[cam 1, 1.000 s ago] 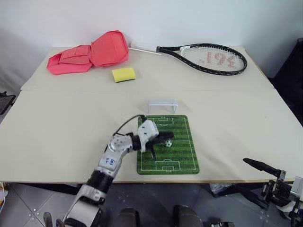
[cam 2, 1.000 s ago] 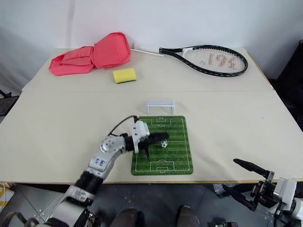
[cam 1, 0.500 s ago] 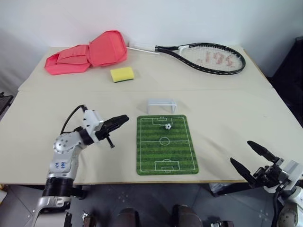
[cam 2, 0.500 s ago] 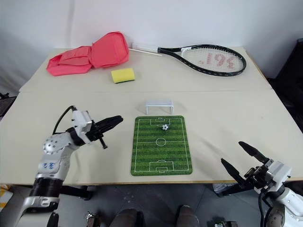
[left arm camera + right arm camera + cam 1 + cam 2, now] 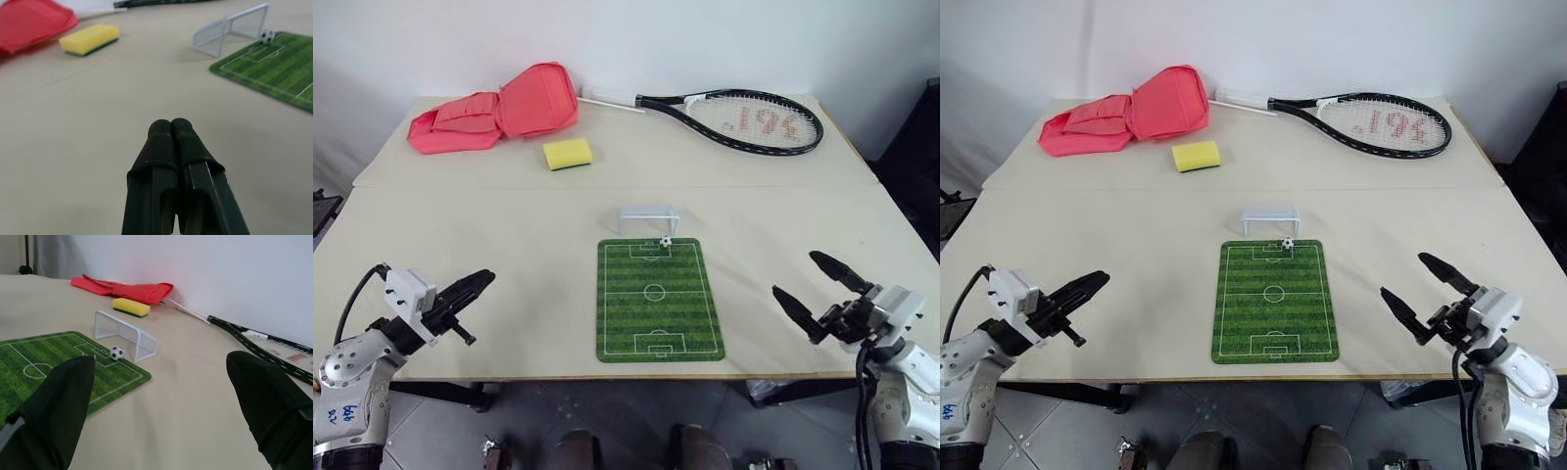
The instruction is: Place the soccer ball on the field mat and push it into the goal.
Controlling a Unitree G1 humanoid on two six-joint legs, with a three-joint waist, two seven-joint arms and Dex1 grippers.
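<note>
Ball (image 5: 665, 241) sits at the goal (image 5: 648, 218) mouth's right post; nudge it left and in, gently. Left tool (image 5: 470, 287) closed and empty, right tool (image 5: 811, 284) spread open, empty.

Seen from head height, forward and down over the whole table (image 5: 509, 245) — two eye views side by side, nearly the same scene, barely offset. Left wrist view low and close to the tabletop, sighting along the left gripper (image 5: 172, 128) toward the goal (image 5: 230, 30) and yellow sponge (image 5: 89, 39). Right wrist view equally low, sighting between spread fingers (image 5: 61, 399) from the opposite side. Shared by both wrist views — goal, field mat (image 5: 49, 357), sponge, red bag (image 5: 132, 289); all likewise in the head views.
</note>
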